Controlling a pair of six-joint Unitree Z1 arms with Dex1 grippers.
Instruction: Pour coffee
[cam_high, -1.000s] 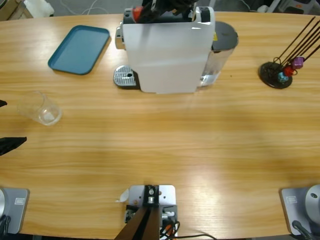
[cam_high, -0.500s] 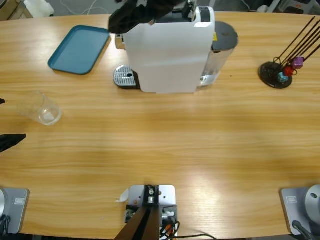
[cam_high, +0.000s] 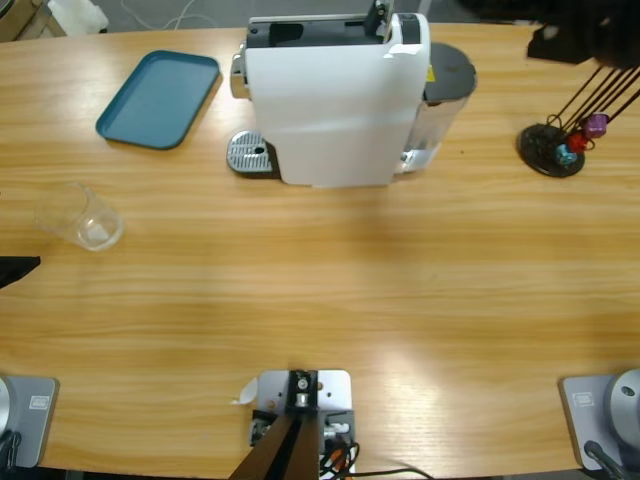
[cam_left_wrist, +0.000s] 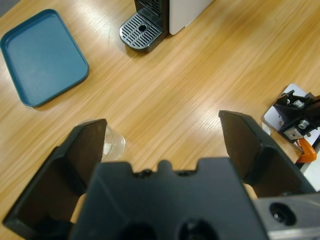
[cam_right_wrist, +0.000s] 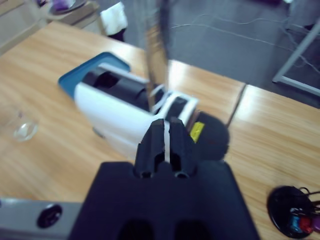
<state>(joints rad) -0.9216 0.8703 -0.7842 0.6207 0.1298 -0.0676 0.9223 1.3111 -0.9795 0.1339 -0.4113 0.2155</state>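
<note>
Over the past second the dark arm that hung over the top of the white coffee machine (cam_high: 335, 100) has swung off to the upper right corner of the high view, so the machine's open top is now uncovered. The right gripper (cam_right_wrist: 164, 150) has its jaws pressed together on nothing, off to the right of the machine. The left gripper (cam_left_wrist: 162, 145) is spread wide, with the clear cup (cam_high: 82, 216) just beside one jaw. No coffee is visible; the cup appears empty and stands well apart from the drip grate (cam_high: 250, 153), so pouring seems not yet begun. The wooden table (cam_high: 330, 290) also holds a blue tray (cam_high: 158, 98) and a capsule stand (cam_high: 552, 150); grey floor and cables lie beyond.
</note>
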